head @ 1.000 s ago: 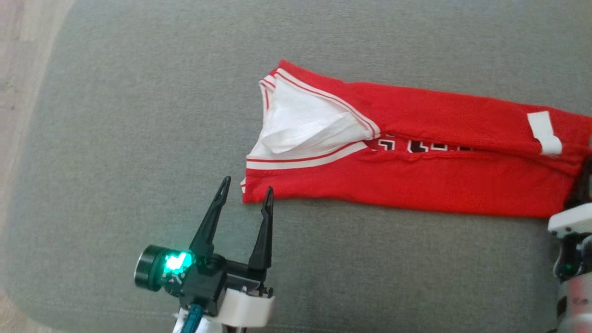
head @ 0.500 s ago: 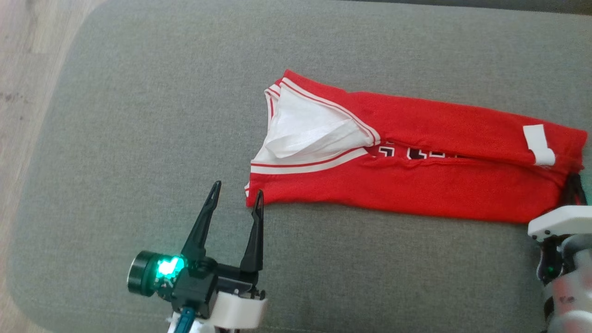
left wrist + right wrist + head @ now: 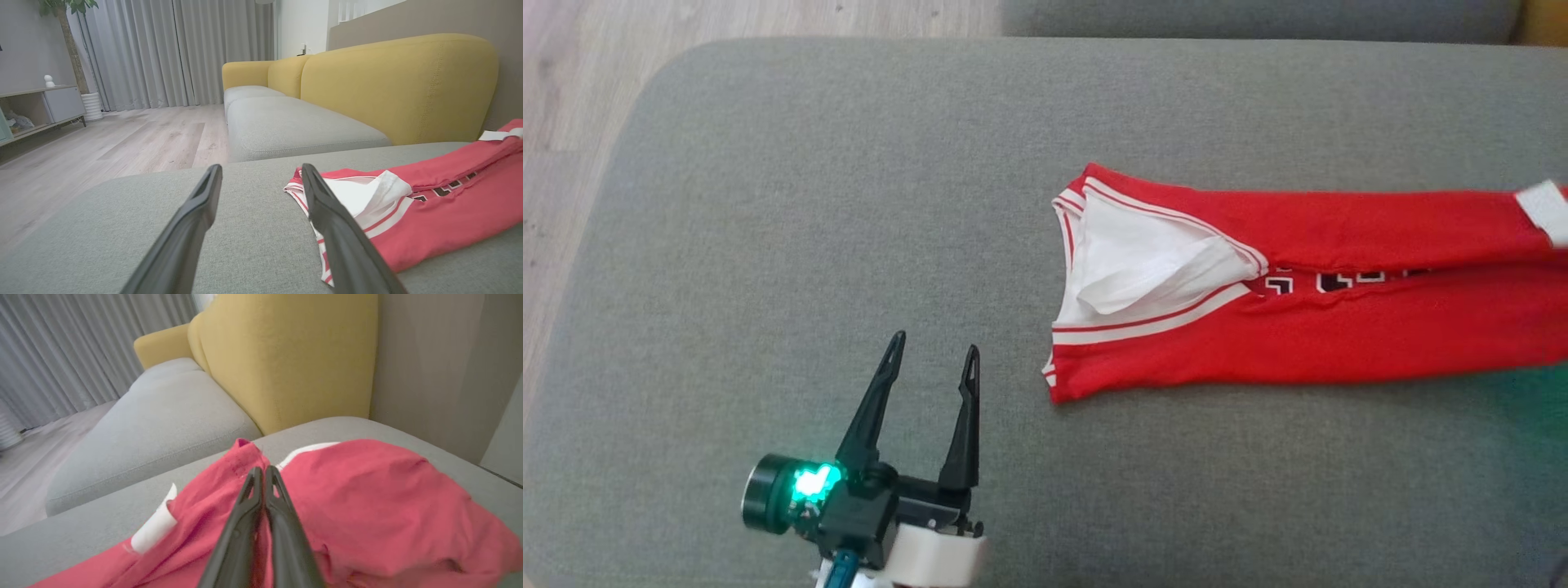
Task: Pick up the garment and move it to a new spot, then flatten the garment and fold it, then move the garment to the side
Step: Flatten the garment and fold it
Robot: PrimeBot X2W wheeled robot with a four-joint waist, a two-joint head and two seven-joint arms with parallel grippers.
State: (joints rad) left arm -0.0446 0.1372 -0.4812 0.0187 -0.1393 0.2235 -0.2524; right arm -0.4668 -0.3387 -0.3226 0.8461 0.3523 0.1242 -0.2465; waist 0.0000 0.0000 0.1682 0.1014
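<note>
A folded red jersey (image 3: 1339, 327) with white striped trim and a white lining lies as a long band across the right half of the head view, on a broad grey fabric sofa cushion (image 3: 768, 204). Its open collar end points toward the middle of the frame, and its far end runs off the right edge, where a white cloth tag (image 3: 1543, 208) shows.

The left gripper (image 3: 935, 343) sits at the lower left of the head view, its two dark fingers spread wide over bare cushion, apart from the jersey's near corner. In the left wrist view (image 3: 261, 167) the collar (image 3: 359, 196) lies just beyond the right-hand finger.

In the right wrist view the right gripper (image 3: 263, 469) has its fingers pressed together, pinching bunched red cloth (image 3: 367, 506) at the frame's centre. A yellow upholstered backrest (image 3: 286, 355) stands behind.
</note>
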